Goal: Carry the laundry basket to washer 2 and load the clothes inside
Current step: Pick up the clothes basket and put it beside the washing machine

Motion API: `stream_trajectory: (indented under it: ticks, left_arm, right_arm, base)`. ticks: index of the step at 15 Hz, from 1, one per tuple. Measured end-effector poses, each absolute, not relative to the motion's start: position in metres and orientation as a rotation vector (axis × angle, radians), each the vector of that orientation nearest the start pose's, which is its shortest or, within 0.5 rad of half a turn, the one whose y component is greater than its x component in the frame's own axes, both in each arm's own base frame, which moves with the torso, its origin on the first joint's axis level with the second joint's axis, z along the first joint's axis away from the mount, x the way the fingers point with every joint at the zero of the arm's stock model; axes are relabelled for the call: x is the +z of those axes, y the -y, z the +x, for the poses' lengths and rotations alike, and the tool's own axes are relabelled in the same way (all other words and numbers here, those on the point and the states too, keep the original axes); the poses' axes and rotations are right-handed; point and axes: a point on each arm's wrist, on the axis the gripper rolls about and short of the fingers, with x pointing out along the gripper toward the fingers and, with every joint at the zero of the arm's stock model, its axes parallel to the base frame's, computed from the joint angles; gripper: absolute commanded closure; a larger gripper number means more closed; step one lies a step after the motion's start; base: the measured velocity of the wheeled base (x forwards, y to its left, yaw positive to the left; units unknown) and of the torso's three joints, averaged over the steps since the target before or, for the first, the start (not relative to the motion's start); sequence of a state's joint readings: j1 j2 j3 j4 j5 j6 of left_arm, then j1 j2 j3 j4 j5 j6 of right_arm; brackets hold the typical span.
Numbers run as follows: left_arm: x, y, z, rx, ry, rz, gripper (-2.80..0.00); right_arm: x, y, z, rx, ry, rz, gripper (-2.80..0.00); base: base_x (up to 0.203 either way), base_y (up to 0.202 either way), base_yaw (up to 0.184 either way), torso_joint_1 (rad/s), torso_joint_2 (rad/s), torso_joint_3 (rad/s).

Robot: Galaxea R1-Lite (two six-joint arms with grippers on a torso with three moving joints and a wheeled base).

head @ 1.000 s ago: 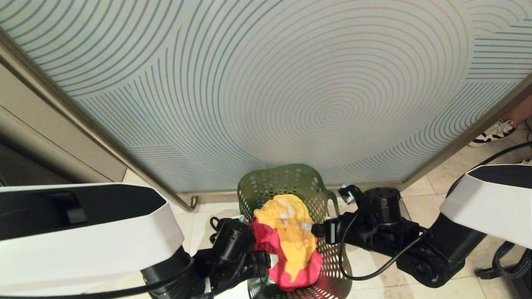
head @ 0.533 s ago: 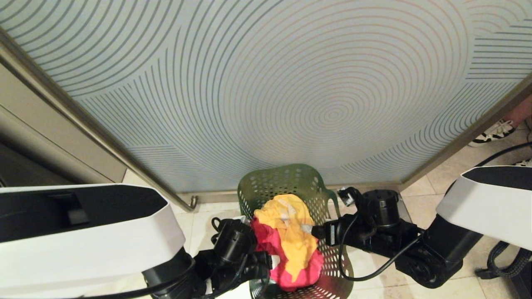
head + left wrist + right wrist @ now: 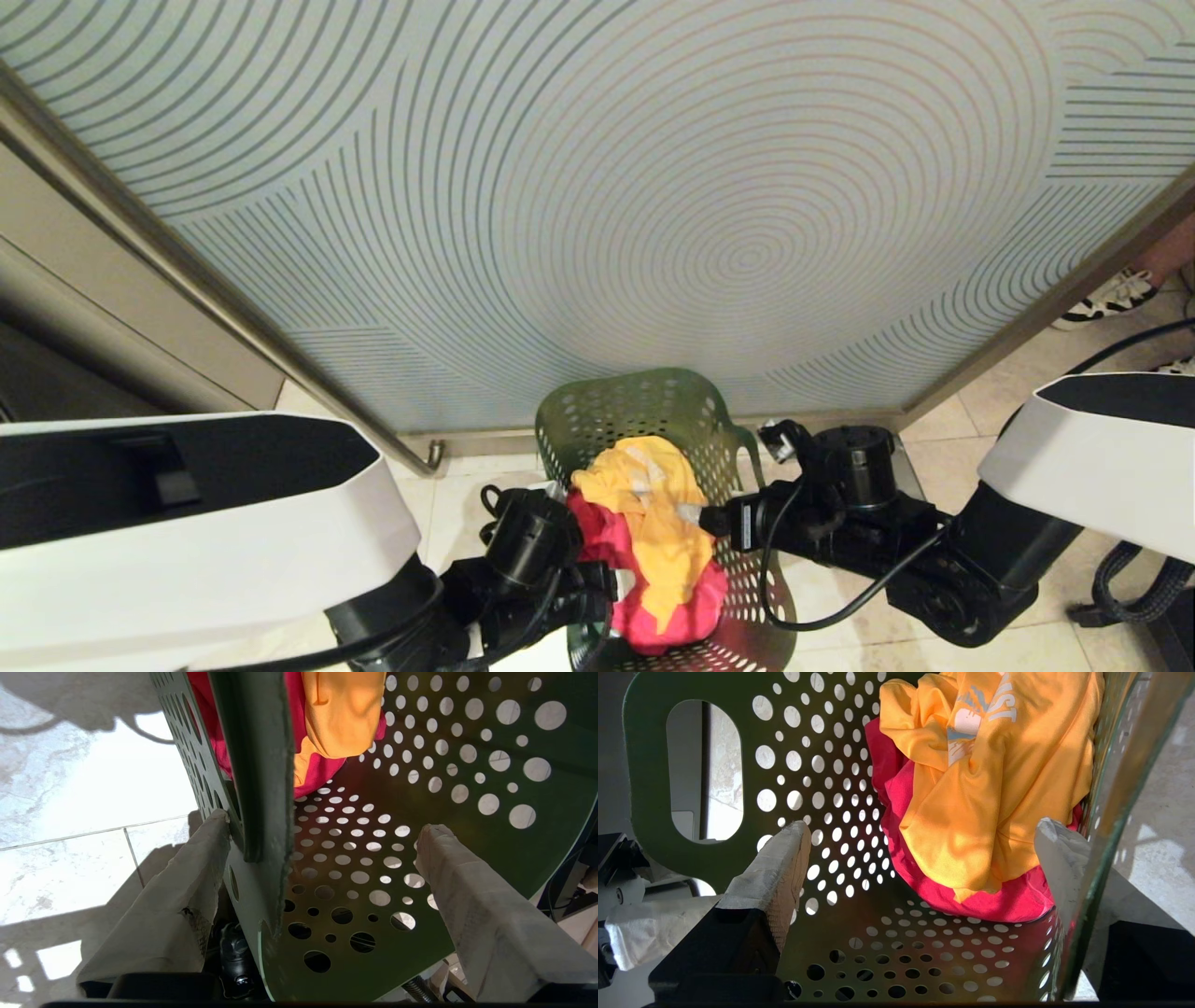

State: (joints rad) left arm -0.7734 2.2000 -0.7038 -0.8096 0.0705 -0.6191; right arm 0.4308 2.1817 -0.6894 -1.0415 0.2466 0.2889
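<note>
the basket (image 3: 653, 420) sat on the floor by the panel (image 3: 597, 187), thin, stiff plastic and light with soft clothes (image 3: 653, 532) inside, so i judged its rims the hold: my left gripper (image 3: 322, 854) gaped astride one wall, my right gripper (image 3: 924, 858) gaped at the other.

You get bright, sharp views: sunlit floor (image 3: 70, 812) glares white, hard shadows cross it, and straight lines bow toward the head view's edges.

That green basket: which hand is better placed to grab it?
Left, slightly: the left hand straddles the laundry basket wall, open. The right hand seems astride a wall too, wall beside one finger.
</note>
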Motion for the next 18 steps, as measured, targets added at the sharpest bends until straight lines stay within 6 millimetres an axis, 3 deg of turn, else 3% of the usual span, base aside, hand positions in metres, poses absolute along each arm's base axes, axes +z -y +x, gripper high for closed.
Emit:
stream_trajectory:
  ticks: [18]
  left_arm:
    - [0.022, 0.246, 0.255, -0.439, -0.683, -0.233, -2.80]
  right_arm:
    - [0.030, -0.153, 0.320, 0.585, -0.552, 0.224, -2.80]
  base:
    - [0.000, 0.000, 0.000, 0.000, 0.00, 0.000]
